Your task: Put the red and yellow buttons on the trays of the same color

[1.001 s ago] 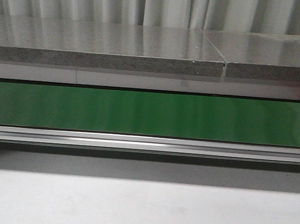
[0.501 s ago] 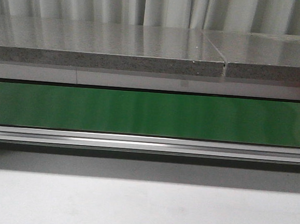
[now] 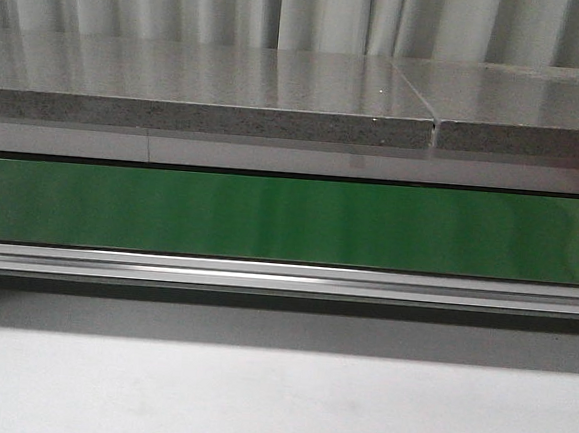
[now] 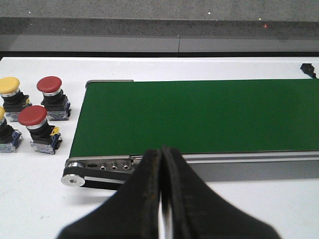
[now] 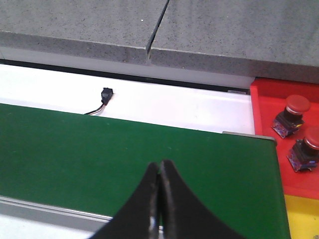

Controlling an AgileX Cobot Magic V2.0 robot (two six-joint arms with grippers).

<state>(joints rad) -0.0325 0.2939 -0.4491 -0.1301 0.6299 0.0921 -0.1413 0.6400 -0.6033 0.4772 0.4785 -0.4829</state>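
Red and yellow mushroom-head push buttons are seen standing on the white table just off one end of the green conveyor belt (image 4: 199,117) in the left wrist view: a red-capped button (image 4: 50,85), a second red-capped button (image 4: 33,115) nearer the camera, a yellow-capped button (image 4: 9,85), and the edge of another yellow one cut off by the frame. Each is judged rigid and fairly light, with a smooth domed plastic cap over a black collar and a blocky contact base; the cap is likely to slip under pressure from above, so the collar or neck below the cap is judged the surer place to be gripped. They stand close together, so neighbours could be knocked.

At the belt's other end, a red tray (image 5: 271,107) already holds two red buttons (image 5: 296,103), and a yellow tray (image 5: 301,219) lies just beside it, nearer the camera. A small black connector (image 5: 106,93) on a thin wire lies on the white surface beyond the belt.

The left gripper (image 4: 160,154) and the right gripper (image 5: 158,167) are both seen with fingers pressed together and nothing held, each poised over the belt's near rail. Nothing is carried on the belt.
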